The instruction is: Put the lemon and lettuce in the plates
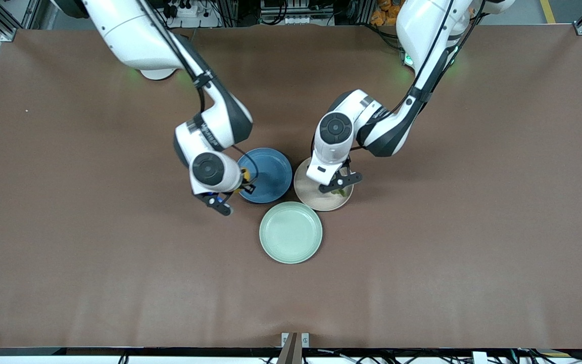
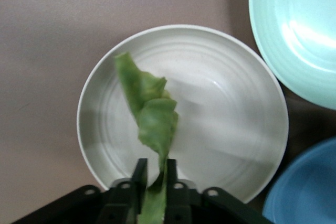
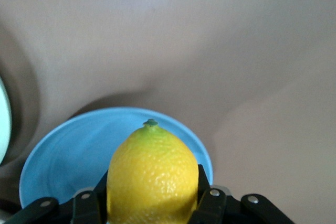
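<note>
My left gripper (image 1: 340, 185) is shut on the narrow tail of the green lettuce (image 2: 149, 114) and holds it hanging just above the beige-pink plate (image 2: 226, 119). From the front, a bit of the leaf (image 1: 341, 192) shows under the fingers, over that plate (image 1: 307, 191). My right gripper (image 1: 243, 184) is shut on the yellow lemon (image 3: 152, 174) and holds it over the rim of the blue plate (image 3: 68, 156) at the right arm's side. From the front, the lemon (image 1: 245, 175) peeks out at the edge of the blue plate (image 1: 271, 174).
A pale mint-green plate (image 1: 290, 232) lies nearer to the front camera than the other two plates, close to both. It also shows in the left wrist view (image 2: 299, 30). The brown table (image 1: 447, 227) spreads wide around them.
</note>
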Robot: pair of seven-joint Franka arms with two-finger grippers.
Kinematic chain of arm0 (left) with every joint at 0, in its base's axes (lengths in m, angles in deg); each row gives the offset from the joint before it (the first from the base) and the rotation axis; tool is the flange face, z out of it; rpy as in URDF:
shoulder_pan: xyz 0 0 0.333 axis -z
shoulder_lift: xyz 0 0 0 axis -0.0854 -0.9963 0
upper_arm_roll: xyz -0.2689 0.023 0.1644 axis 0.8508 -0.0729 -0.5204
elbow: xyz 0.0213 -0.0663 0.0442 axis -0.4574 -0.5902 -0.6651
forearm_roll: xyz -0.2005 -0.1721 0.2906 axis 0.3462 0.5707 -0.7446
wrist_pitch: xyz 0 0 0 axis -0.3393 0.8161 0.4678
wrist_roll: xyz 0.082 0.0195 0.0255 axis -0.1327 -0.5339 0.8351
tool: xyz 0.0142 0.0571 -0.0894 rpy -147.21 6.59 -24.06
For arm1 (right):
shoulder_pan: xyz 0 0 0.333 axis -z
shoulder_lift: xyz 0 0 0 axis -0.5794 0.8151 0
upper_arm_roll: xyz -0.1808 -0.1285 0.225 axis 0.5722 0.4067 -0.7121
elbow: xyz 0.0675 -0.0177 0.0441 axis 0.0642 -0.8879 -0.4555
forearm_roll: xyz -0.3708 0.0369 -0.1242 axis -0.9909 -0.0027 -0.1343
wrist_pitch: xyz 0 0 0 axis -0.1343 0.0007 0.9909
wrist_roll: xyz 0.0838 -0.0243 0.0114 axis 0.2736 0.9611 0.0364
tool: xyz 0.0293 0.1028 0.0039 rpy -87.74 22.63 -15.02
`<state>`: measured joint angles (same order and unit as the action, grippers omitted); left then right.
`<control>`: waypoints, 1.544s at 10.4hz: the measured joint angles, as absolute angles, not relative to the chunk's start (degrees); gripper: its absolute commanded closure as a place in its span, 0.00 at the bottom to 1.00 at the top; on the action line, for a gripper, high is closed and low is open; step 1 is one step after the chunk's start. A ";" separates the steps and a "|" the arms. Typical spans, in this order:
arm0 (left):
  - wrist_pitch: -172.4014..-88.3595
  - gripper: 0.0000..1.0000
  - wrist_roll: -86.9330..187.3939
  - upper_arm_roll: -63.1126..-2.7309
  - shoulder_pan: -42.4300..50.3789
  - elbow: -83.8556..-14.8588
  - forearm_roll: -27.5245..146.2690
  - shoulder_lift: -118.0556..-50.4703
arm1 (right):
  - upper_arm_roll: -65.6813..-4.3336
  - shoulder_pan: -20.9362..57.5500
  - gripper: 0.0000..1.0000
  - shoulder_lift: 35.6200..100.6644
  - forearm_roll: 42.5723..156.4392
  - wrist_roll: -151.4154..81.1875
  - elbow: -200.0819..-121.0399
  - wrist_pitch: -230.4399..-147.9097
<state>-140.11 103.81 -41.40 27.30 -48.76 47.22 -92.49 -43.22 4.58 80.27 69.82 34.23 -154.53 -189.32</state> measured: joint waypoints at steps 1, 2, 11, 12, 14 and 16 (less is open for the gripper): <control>-140.12 0.00 103.81 -41.68 27.21 -47.92 47.22 -93.00 | -43.24 3.23 1.00 80.39 70.10 37.08 -154.71 -190.46; -140.13 0.00 103.80 -41.97 27.00 -46.84 47.22 -93.09 | -43.25 1.76 0.71 80.62 70.12 39.56 -154.74 -191.38; -129.68 0.00 92.49 -42.86 18.60 -40.11 47.22 -80.40 | -41.99 2.11 0.00 80.69 67.25 36.32 -154.93 -190.92; -128.18 0.00 90.12 -42.88 17.52 -40.08 47.22 -78.41 | -41.91 4.01 0.00 80.45 66.17 32.96 -154.83 -190.05; -125.40 0.00 85.06 -43.02 15.25 -40.04 47.21 -75.16 | -41.77 8.94 0.00 79.40 64.23 25.33 -154.62 -188.02; -122.92 0.00 79.46 -43.09 12.51 -39.98 47.19 -72.17 | -41.55 13.63 0.00 77.59 59.61 18.57 -154.46 -184.52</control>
<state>-122.92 79.46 -43.09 12.51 -39.98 47.19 -72.17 -41.55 13.63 77.59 59.61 18.57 -154.46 -184.52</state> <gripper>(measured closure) 0.000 0.000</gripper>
